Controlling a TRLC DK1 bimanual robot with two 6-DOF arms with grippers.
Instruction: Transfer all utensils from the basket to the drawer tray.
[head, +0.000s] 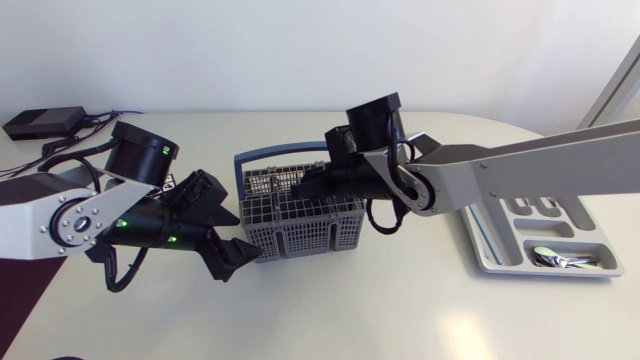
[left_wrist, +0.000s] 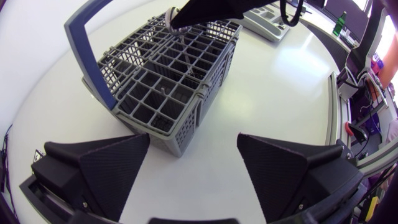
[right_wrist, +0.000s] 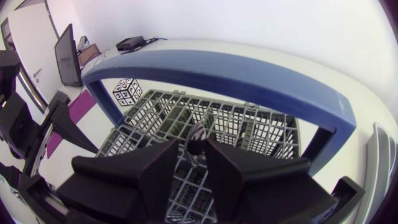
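Right tool (right_wrist: 194, 152) is pinching narrow on a utensil handle (right_wrist: 198, 135) inside the basket (right_wrist: 217, 65) (left tool (left_wrist: 193, 142) is gaping wide just beside it); a crooked lift is likely snagging the grid (right_wrist: 261, 124), tipping the basket.

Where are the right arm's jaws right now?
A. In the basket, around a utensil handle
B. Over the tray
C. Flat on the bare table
A: in the right wrist view the right jaws press on both sides of a utensil handle sticking up from the basket, and the tray sits well off to the side.
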